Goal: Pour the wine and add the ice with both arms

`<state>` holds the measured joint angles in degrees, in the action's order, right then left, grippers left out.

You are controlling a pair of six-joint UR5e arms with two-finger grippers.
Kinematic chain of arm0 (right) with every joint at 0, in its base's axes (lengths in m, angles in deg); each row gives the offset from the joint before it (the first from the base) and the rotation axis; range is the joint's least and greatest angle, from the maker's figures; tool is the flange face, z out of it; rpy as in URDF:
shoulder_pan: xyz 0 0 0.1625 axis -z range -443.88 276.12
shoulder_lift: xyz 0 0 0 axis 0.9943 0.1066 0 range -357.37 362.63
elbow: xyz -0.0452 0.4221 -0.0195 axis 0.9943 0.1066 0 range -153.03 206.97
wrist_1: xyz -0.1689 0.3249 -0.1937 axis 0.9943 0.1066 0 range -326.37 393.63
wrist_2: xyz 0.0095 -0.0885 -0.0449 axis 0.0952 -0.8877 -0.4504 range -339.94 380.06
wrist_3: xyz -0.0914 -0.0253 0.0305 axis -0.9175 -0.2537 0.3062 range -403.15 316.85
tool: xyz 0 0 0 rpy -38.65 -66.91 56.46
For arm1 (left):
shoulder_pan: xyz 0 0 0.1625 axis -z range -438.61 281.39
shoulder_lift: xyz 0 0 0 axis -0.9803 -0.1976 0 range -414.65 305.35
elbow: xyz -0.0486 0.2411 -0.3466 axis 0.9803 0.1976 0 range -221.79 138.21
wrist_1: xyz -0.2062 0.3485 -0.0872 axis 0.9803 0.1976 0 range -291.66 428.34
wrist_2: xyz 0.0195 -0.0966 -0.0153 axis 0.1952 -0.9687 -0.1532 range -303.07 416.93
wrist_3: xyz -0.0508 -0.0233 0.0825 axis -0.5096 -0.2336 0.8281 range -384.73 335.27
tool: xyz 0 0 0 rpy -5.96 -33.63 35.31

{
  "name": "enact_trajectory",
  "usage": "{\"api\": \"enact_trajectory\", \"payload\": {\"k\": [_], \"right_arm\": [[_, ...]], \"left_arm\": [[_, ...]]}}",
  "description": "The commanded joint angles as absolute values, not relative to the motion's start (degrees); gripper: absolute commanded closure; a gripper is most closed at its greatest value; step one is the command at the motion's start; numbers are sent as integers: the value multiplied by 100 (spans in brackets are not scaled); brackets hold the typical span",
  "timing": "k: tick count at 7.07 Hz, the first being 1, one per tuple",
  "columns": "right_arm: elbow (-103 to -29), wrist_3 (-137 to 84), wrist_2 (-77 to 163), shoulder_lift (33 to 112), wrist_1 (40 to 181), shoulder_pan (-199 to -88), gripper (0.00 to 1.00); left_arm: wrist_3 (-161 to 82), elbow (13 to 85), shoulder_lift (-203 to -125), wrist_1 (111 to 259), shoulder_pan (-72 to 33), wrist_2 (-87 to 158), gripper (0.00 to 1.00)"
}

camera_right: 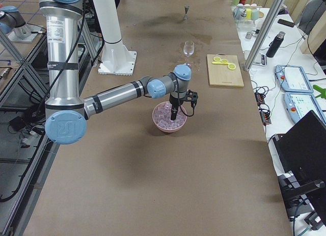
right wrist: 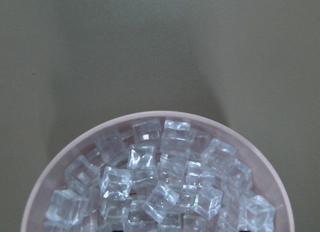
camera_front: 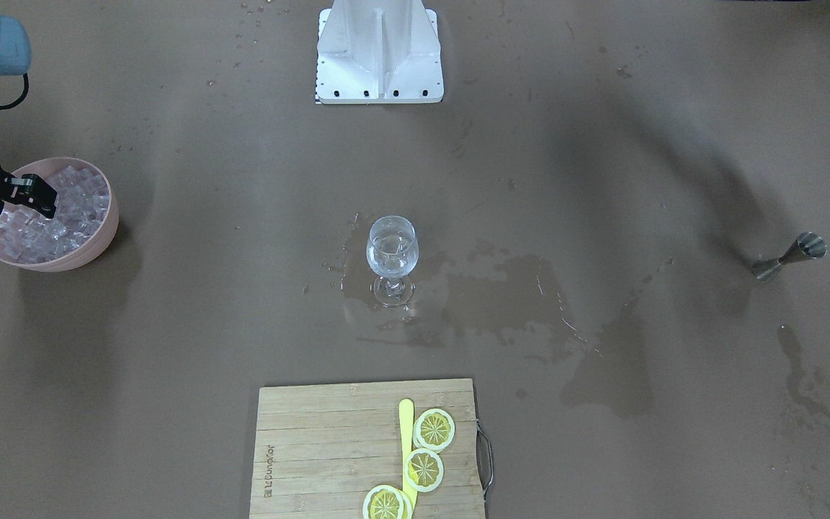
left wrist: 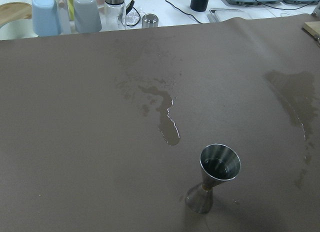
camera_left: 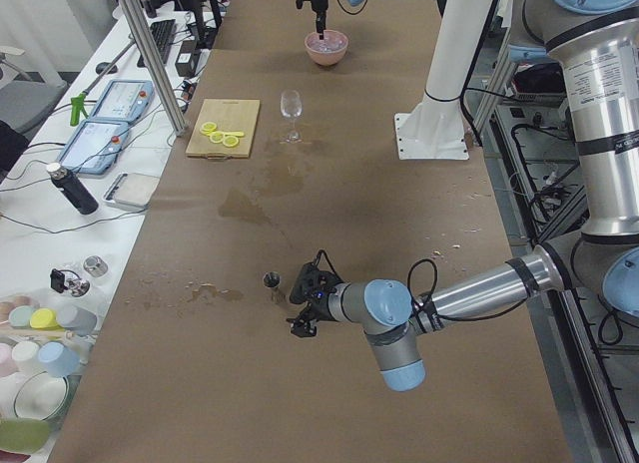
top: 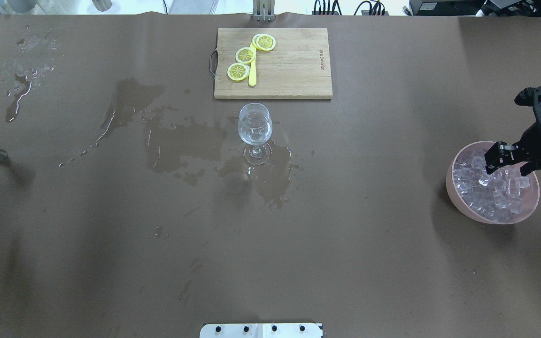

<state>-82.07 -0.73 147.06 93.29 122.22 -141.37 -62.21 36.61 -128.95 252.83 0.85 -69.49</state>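
Note:
The ice (camera_front: pixel 62 216) is a heap of clear cubes in a pink bowl (camera_front: pixel 111 220) at the table's end on my right. My right gripper (camera_front: pixel 26 200) hangs over the bowl (top: pixel 454 190), its fingers apart just above the cubes (top: pixel 491 195); the right wrist view shows cubes, the bowl's rim and bare table. A stemmed glass (camera_front: pixel 392 252) holding a little clear wine stands mid-table. A steel jigger (camera_front: pixel 790 258) stands upright at the other end. My left gripper (camera_left: pixel 300 305) sits just behind the jigger (left wrist: pixel 215 184), apart from it; it is open.
A wooden cutting board (camera_front: pixel 314 447) with three lemon slices (camera_front: pixel 424 468) and a yellow stick lies at the operators' edge. Wet puddles (camera_front: pixel 501 295) spread around the glass and toward the jigger. The white stand (camera_front: pixel 379 50) is at my base.

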Motion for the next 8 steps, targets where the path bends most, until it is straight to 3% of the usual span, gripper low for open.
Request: {"api": "enact_trajectory", "payload": {"k": [1, 3, 6, 8], "right_arm": [[-7939, -35, 14715, 9237, 12205, -14092, 24], [-7929, 140, 14706, 9097, 12204, -13997, 24], [-7806, 264, 14697, 8973, 12204, -13881, 24], [-7806, 264, 14671, 9034, 12204, -13890, 25]], "left_arm": [[-6672, 3652, -12953, 25579, -134, -6403, 2], [-6883, 3206, -12953, 26280, -196, -6113, 2], [-7445, 3160, -13171, 26319, -1254, -4974, 2], [-7622, 3090, -13120, 26547, -1435, -4846, 2]]}}
